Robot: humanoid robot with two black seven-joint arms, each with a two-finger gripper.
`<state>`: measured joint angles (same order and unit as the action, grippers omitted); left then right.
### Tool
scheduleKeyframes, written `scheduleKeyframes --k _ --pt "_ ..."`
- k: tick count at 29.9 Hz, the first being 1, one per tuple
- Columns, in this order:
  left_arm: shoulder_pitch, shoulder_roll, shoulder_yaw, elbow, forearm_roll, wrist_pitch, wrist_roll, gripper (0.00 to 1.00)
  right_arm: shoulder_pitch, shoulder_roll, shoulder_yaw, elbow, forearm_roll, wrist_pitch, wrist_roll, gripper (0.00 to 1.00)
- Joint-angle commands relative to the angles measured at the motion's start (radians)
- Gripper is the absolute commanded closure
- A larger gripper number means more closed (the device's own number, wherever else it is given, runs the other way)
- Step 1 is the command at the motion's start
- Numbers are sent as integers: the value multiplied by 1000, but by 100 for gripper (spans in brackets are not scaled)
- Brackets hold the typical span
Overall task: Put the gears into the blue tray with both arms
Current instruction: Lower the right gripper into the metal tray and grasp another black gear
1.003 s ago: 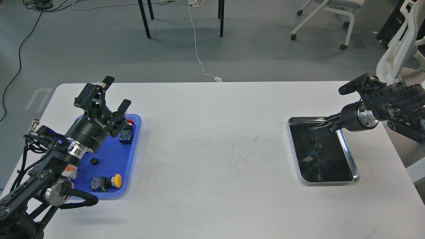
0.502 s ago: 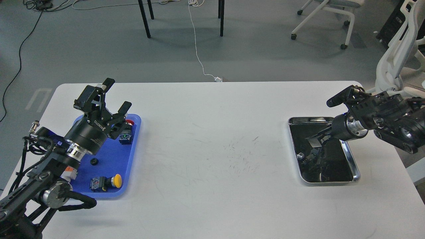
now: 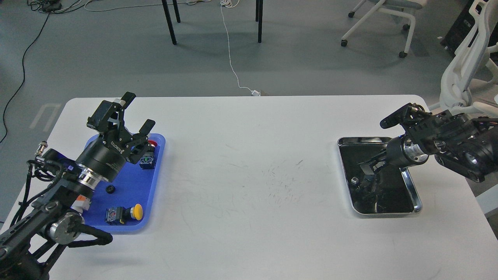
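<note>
The blue tray (image 3: 134, 177) lies at the table's left end. One small black gear (image 3: 111, 189) rests on it near the middle. My left gripper (image 3: 137, 111) hangs open over the tray's far end with nothing between its fingers. At the right, my right gripper (image 3: 367, 168) reaches down into the silver tray (image 3: 414, 194). It is dark against the black lining, so its fingers cannot be told apart. A small pale reflection shows in that tray just left of the gripper. The one gear there is lost in the dark lining.
Two push-button switches sit on the blue tray: a yellow-capped one (image 3: 125, 213) at the near edge and a red-capped one (image 3: 148, 155) at the far right corner, beside my left gripper. Chairs and cables stand on the floor beyond the table.
My right arm has swung left and lower, so its gripper now sits deeper inside the silver tray. The left arm has barely shifted and stays open.
</note>
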<state>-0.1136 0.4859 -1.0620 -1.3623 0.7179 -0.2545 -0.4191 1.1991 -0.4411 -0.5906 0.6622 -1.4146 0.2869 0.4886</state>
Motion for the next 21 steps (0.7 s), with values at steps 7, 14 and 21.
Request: scheduleKeyframes --k 7,14,21 --pt "0 -1 -1 0 0 -2 0 2 -10 18 -1 -9 0 0 0 62" --pt "0 -1 -1 0 0 0 0 2 -7 24 -1 -7 0 0 0 75" --pt "-1 0 -1 0 0 -2 0 2 13 5 0 13 0 0 0 77"
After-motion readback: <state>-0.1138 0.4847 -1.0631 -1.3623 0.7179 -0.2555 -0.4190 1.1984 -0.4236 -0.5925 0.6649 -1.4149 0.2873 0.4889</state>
